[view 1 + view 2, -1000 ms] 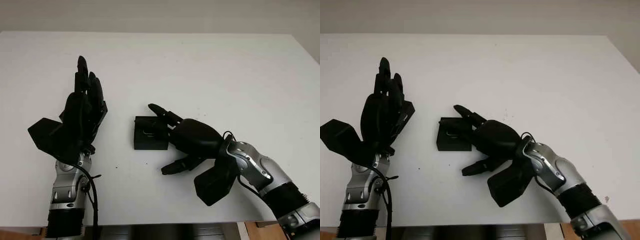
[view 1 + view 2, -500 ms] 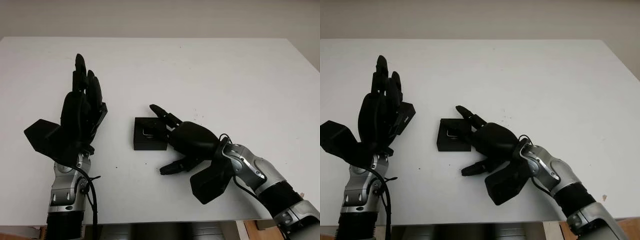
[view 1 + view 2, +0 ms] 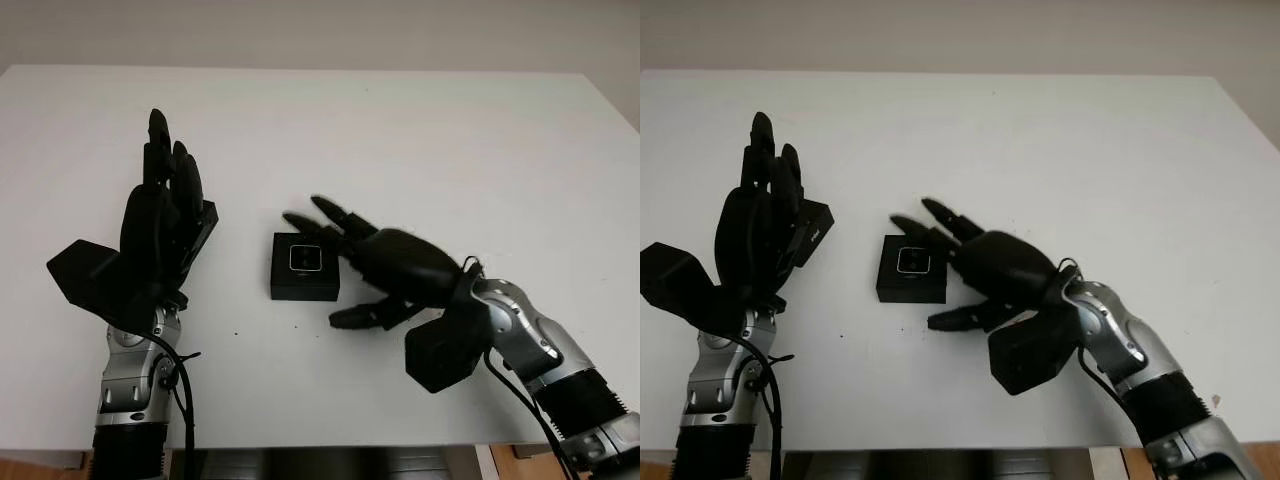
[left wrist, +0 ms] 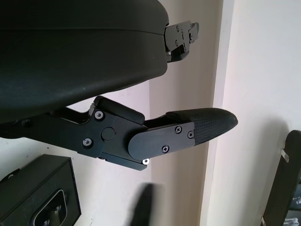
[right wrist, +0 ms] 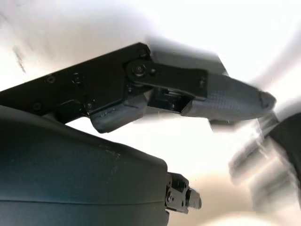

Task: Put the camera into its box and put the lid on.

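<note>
Camera point(image 3: 305, 258) is sitting inside the small black box point(image 3: 304, 281), lens face up, near the middle of the white counter point(image 3: 420, 140). The box is standing open on top.

You are seeing the right hand point(image 3: 395, 268) hovering just beside the box on its right side, holding nothing. Its fingers point(image 3: 335, 213) are extending spread out past the box's far right corner, and the thumb is pointing toward the box lower down, along the near side. Whether any fingertip is touching the box wall you cannot tell.

You are seeing the left hand point(image 3: 160, 225) standing raised over the counter to the left of the box, well apart from it, palm edge-on, fingers straight and pressed close together, pointing away from the robot. It is holding nothing.

In the left wrist view the box point(image 4: 40, 197) is showing at a corner with the camera inside.
</note>
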You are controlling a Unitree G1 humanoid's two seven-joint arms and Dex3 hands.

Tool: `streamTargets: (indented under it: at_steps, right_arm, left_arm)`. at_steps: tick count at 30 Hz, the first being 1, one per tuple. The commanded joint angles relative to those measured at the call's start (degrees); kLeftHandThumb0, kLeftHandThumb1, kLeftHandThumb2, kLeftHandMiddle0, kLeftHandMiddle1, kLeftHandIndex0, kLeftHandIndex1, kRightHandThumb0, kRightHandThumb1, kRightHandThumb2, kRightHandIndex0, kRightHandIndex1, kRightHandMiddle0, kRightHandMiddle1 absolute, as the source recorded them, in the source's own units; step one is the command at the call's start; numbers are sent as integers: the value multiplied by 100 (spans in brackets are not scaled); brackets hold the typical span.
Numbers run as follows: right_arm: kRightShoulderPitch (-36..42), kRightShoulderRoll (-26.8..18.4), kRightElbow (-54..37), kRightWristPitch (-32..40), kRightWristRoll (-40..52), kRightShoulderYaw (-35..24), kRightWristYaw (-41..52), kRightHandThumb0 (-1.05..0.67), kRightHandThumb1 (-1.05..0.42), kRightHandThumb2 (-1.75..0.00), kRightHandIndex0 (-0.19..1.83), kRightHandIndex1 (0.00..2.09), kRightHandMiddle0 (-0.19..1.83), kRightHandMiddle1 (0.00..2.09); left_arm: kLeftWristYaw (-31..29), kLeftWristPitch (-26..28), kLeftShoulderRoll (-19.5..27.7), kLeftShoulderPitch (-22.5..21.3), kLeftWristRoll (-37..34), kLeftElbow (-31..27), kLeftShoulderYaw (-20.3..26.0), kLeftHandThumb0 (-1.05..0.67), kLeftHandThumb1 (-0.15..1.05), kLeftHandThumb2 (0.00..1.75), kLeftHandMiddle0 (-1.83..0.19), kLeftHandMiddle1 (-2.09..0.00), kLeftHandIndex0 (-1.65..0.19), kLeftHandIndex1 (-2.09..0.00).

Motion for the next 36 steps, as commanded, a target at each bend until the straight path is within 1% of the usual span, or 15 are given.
streamTargets:
  at_steps: [1, 3, 5, 7, 11, 14, 16, 19, 21, 23, 26, 30, 32, 34, 36]
  right_arm:
    - [83, 237, -256, 191, 621, -404, -76, -90, -105, -69, -19, 0, -18, 1]
    - [31, 451, -271, 377, 1178, -718, -145, -87, -105, -68, -17, 2, -15, 3]
    - [-88, 615, -200, 563, 1480, -963, -246, -85, -105, -71, -12, 4, -11, 5]
    - [-196, 761, -194, 923, 1794, -1165, -271, -85, -105, -71, -8, 7, -7, 7]
    - [-376, 1120, -88, 1884, 3007, -1597, 24, -79, -105, -69, -11, 5, -9, 6]
    - [-437, 1196, -42, 2334, 3252, -1746, 39, -77, -105, -72, -11, 5, -10, 6]
    - [-443, 1251, -20, 2578, 3331, -1821, 0, -77, -105, -70, -11, 5, -10, 6]
    - [-430, 1321, -37, 2893, 3369, -1896, -88, -78, -105, -68, -12, 5, -11, 5]
    - [-430, 1341, -80, 3042, 3384, -1929, -106, -78, -105, -68, -12, 5, -11, 6]
    - [-468, 1365, -89, 3212, 3466, -2014, -128, -77, -105, -69, -11, 5, -10, 6]
    - [-522, 1392, -83, 3423, 3574, -2128, -162, -76, -105, -70, -11, 5, -10, 6]
    - [-525, 1415, -97, 3538, 3563, -2177, -201, -75, -105, -72, -11, 5, -11, 6]
    - [-514, 1416, -91, 3557, 3554, -2184, -193, -74, -105, -73, -11, 5, -11, 6]
    - [-509, 1410, -71, 3547, 3529, -2181, -181, -74, -105, -73, -11, 5, -10, 6]
    - [-514, 1406, -42, 3531, 3502, -2174, -173, -75, -105, -72, -11, 5, -10, 6]
  left_arm:
    - [10, -28, -10, 9, -21, -108, 8, -72, 105, 60, 19, -3, 18, -1]
    - [46, 12, -30, 18, -47, -146, 27, -72, 105, 59, 19, -3, 18, -2]
    - [33, 45, 6, 5, -83, -151, 50, -73, 105, 57, 19, -4, 18, -2]
    - [-41, 30, 105, -52, -108, -80, 90, -72, 105, 57, 19, -3, 18, -3]
    - [-131, 72, 369, -241, -89, 117, 220, -73, 105, 57, 19, -3, 18, -3]
    - [-249, 47, 597, -408, -97, 316, 322, -74, 105, 54, 19, -3, 17, -3]
    - [-365, -96, 883, -593, 8, 531, 388, -74, 105, 54, 19, -2, 19, -2]
    - [-429, -267, 1284, -972, 117, 960, 535, -70, 105, 38, 10, -7, 10, -5]
    - [-453, -348, 1448, -1130, 148, 1173, 577, -65, 105, 35, 6, -8, 7, -7]
    - [-553, -530, 1871, -1386, 401, 1585, 559, -66, 105, 25, -1, -10, 1, -10]
    - [-693, -876, 2544, -1778, 944, 2263, 423, -71, 105, 14, -12, -12, -9, -15]
    - [-1272, -1132, 3263, -2229, 1305, 2930, 155, -78, 100, 6, -14, -8, -9, -15]
    - [-1554, -1164, 3581, -2427, 1524, 3134, -31, -83, 92, 3, -8, -5, -5, -12]
    - [-1698, -1108, 3897, -2571, 1945, 3144, -309, -86, 89, 3, -3, -3, -1, -9]
    - [-1868, -1275, 4154, -2748, 2303, 3236, -581, -89, 87, 3, 1, -3, 2, -7]
